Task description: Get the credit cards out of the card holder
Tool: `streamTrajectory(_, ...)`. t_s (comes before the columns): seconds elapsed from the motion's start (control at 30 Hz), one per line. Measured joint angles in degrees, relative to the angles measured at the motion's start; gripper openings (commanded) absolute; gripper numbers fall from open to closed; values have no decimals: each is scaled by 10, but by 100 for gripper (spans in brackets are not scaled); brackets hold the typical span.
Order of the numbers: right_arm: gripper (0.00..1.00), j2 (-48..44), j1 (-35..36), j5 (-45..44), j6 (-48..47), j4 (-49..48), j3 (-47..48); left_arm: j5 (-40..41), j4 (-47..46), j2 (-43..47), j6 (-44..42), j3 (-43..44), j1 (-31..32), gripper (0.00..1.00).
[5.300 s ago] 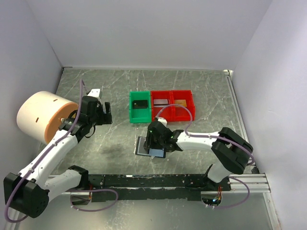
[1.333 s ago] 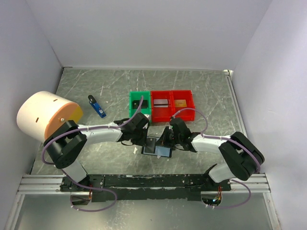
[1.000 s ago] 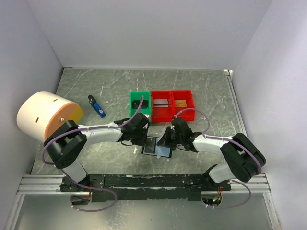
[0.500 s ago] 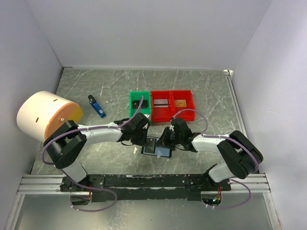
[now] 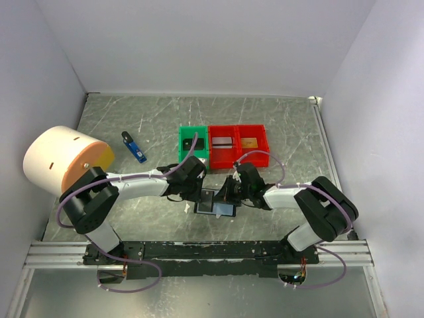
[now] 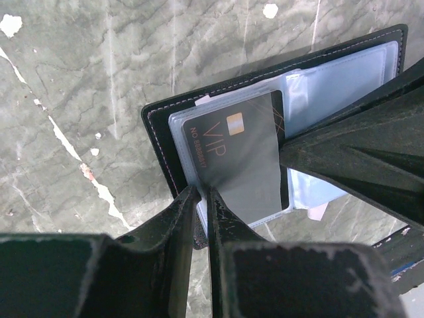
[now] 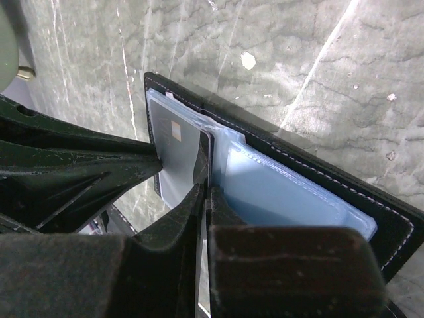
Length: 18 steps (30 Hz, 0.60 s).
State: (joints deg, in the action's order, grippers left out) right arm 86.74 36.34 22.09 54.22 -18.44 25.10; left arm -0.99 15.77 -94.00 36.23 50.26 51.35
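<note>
On the marbled grey worktop (image 5: 285,126), just beyond the arms' mounting rail (image 5: 218,250), the black card holder (image 6: 158,126) lies open and flat with its pale blue-clear sleeves (image 6: 344,73) facing up. Both arms reach in over it from opposite sides.

The left tool (image 6: 199,193) comes in from the holder's 9 o'clock. Its two fingers are drawn almost together, pinching the stitched black edge and the sleeve rim there. The right tool (image 7: 207,189) comes in from 3 o'clock. Its fingers are clenched on the long edge of a grey credit card (image 6: 242,159), which is printed "VIP" beside a small gold chip. That card sits partway in the front sleeve on the left half of the holder, with its far corner standing clear of the plastic. In the left wrist view the right tool's black finger (image 6: 358,146) fills the 3 o'clock side and touches the card.

At 12 o'clock from the holder, a little way off, three small bins stand touching in a row. A green bin (image 5: 183,151) on the left holds a black card (image 5: 193,144). Next to it, a red bin (image 5: 212,154) holds a silvery card (image 5: 222,140). A second red bin (image 5: 264,147) holds an orange-gold card (image 5: 249,142).

At 10 o'clock from the holder, a blue-and-black stick (image 5: 134,147) lies on bare stone, well apart from the bins. At 9 o'clock, a large cream drum (image 5: 56,156) with an orange end face rests on its side against the left wall.
</note>
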Motion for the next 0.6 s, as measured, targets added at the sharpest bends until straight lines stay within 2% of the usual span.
streamTrajectory(0.6,0,-44,0,-17,-2,40,-4,7,1,4,10,-4,5,23)
